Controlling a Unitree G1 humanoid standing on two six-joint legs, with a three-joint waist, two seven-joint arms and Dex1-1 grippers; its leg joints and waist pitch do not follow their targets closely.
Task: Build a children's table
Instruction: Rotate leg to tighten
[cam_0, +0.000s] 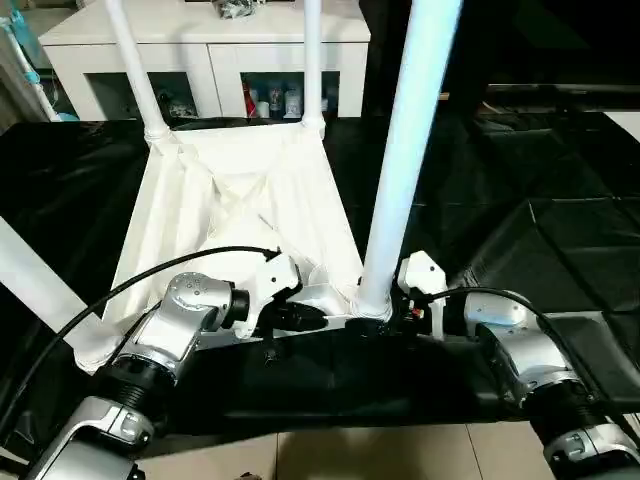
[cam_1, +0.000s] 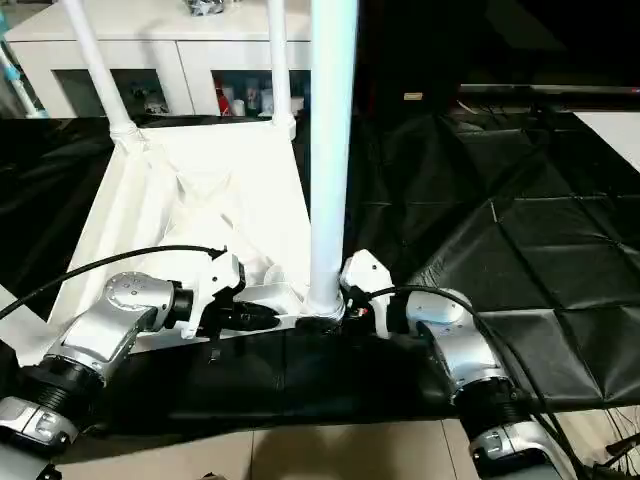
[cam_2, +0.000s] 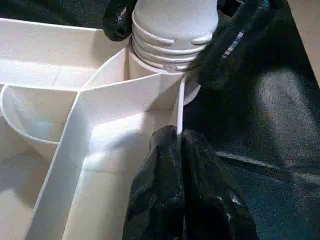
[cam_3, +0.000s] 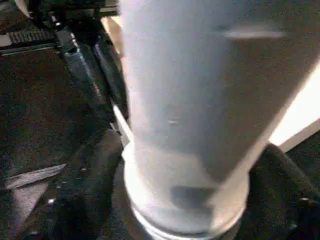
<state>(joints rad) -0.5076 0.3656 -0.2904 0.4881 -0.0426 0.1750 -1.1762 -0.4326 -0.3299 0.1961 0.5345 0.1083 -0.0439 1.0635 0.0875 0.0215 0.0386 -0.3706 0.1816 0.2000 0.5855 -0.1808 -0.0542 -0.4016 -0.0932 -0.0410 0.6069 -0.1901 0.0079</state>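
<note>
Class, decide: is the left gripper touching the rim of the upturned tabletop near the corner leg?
Touching. In the left wrist view the left gripper has its two black fingers pinched shut on the thin edge of the tabletop, beside the leg.

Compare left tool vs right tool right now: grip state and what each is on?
The left tool is pinched shut on the thin near rim of the upturned tabletop; the right tool stands wide around the base of the near-right leg, at its corner socket. The left comes in from the left along the edge, the right from the right. Both work at the same near corner, low over the black cloth.
</note>
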